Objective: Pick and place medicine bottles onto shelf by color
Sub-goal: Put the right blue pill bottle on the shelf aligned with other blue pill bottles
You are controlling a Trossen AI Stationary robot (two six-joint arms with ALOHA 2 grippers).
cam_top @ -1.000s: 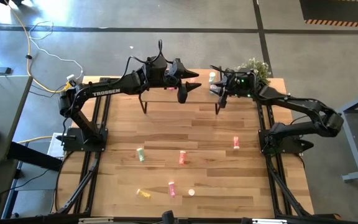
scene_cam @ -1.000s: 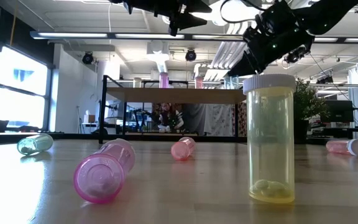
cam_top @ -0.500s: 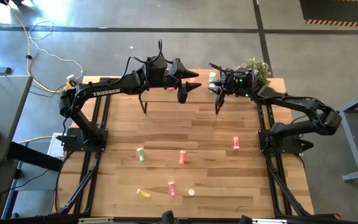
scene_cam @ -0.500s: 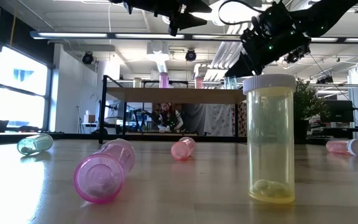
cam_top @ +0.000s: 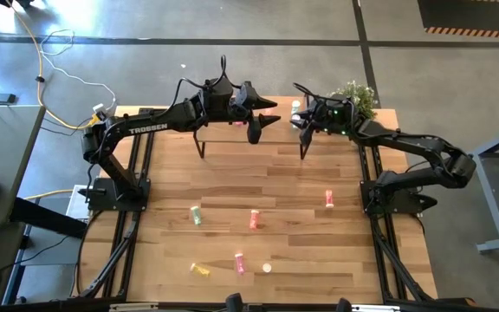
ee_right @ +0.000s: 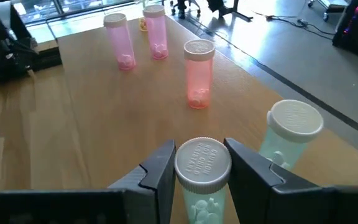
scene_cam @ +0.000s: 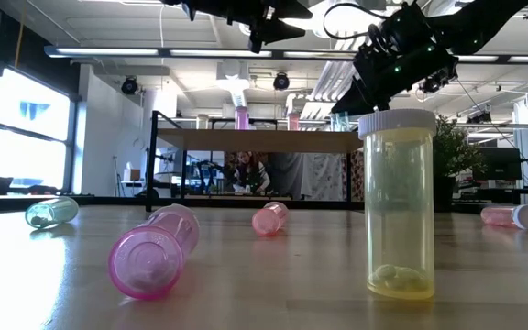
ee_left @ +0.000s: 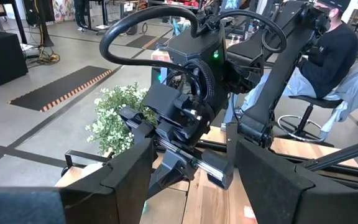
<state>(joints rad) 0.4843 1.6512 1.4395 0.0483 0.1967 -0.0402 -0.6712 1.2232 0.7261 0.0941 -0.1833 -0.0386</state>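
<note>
The big wood desk [cam_top: 258, 186] had a small shelf [ee_right: 104, 106] standing at its far edge on thin dark legs.

The left arm hung over the left part of the shelf. Its pincer [cam_top: 262, 113] was open and held nothing.

The right arm reached over the right end of the shelf. The right pincer [ee_right: 197, 171] was closed around a pale green bottle [ee_right: 202, 180] with a white cap. The bottle stood up straight, and a finger pressed on each side of it.

Another pale green bottle [ee_right: 289, 138] stood just beside it on the shelf. A red-orange bottle [ee_right: 197, 74] stood farther along. Two pink bottles [ee_right: 120, 41] stood near each other beyond that.

More bottles were down on the desk. A yellow bottle [scene_cam: 398, 203] stood upright near the front. A pink bottle [scene_cam: 154, 251] lay on its side near it. A pink one [cam_top: 328, 198] lay near the right arm's base. A green one [cam_top: 196, 215] and a red-orange one [cam_top: 254, 219] lay in the middle.
</note>
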